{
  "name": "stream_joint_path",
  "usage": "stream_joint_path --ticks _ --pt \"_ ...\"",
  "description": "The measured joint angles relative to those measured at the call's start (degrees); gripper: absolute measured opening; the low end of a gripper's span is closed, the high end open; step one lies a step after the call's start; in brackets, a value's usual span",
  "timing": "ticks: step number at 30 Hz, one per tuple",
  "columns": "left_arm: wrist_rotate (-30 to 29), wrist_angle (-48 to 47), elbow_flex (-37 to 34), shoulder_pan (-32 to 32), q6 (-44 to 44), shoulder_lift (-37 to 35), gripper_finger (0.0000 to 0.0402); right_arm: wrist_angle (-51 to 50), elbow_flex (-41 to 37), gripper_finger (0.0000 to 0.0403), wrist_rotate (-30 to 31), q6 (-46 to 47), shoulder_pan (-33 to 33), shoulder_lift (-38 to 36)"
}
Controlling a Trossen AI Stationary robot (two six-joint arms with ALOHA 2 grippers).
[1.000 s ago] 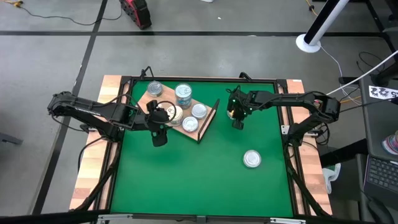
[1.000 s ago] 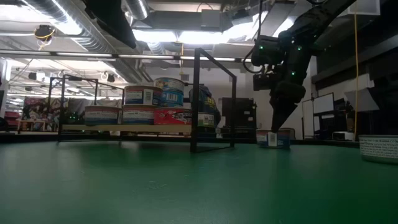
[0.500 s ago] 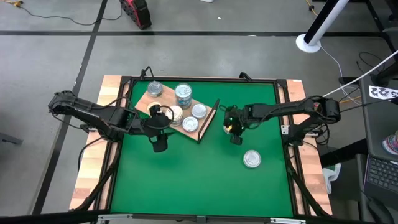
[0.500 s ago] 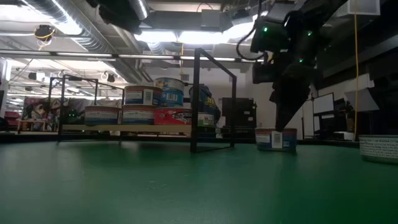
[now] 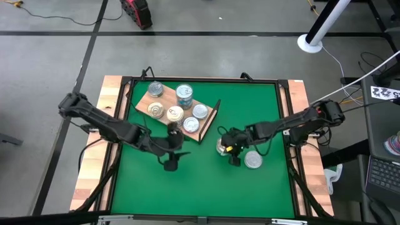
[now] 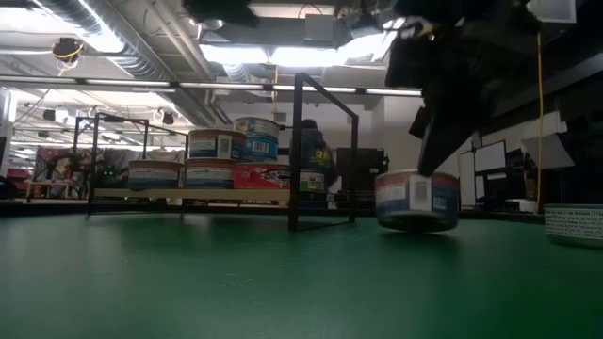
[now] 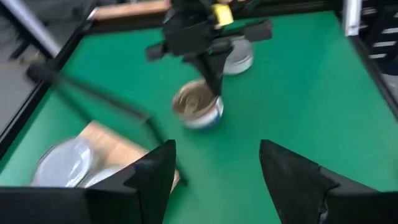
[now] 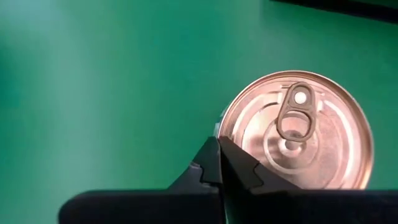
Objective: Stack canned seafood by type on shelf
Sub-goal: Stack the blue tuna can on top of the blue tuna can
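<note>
The shelf (image 5: 143, 100) is a light wooden board with a black wire frame end (image 5: 211, 120), set at the mat's far left. Several tins rest on it, some stacked (image 6: 233, 158). A tin with a coppery pull-tab top (image 5: 222, 145) hangs just above the mat right of the shelf. A silver-topped tin (image 5: 253, 160) stands to its right. My right gripper (image 5: 232, 156) is shut at the coppery tin's edge. My left gripper (image 5: 170, 162) is open and hovers over the mat near the shelf's near side, touching nothing. My right gripper (image 8: 219, 146) is shut, and its fingertips (image 6: 431, 171) meet the coppery tin at the rim (image 8: 222, 132) of its top. The fingers come from above, slanting down. The tin hangs with its base just clear of the mat (image 6: 416, 222).
The green mat (image 5: 187, 187) lies open toward the near edge. A black frame (image 5: 287, 125) and wooden borders edge the table. In the left wrist view, the shelf's wire end (image 7: 93, 99) stands to the left of the coppery tin (image 7: 198, 107).
My right gripper has moved toward the near edge, staying shut, and the coppery tin has been lifted and carried with it, away from the shelf's frame end. My left gripper has moved toward the near edge and a little right, away from the shelf.
</note>
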Motion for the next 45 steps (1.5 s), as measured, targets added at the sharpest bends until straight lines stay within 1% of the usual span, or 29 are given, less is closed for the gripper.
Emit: stream_joint_path --ticks 5,10,17,22,28,38,42,45 --pt "-0.04 12.4 0.0 -2.03 7.64 7.88 0.0227 3.15 0.02 0.0 1.88 3.83 4.3 0.0" --pt "-0.01 24.45 0.0 -2.94 16.19 17.17 0.0227 4.78 0.02 0.0 3.01 7.63 6.99 0.0" --pt "-0.15 39.44 0.01 -2.85 32.12 29.22 0.0227 6.52 0.02 0.0 3.05 10.29 7.68 -0.02" --pt "-0.68 45.96 0.74 -2.61 38.28 34.72 0.0227 6.51 0.02 0.0 3.09 10.73 7.66 -0.02" --pt "-0.99 49.0 1.75 -1.48 41.2 38.65 0.0227 7.61 0.02 0.0 3.05 10.73 7.66 -0.02" --pt "-1.01 49.06 1.81 0.13 41.18 38.95 0.0229 8.85 0.04 0.0 2.9 10.72 7.64 -0.04" --pt "-0.94 48.28 1.81 0.39 39.46 38.95 0.0247 8.87 0.04 0.0 2.9 10.71 7.64 -0.04" --pt "-0.93 48.29 1.81 0.39 40.06 38.91 0.0264 8.93 0.04 0.0 2.88 10.73 7.64 -0.04"
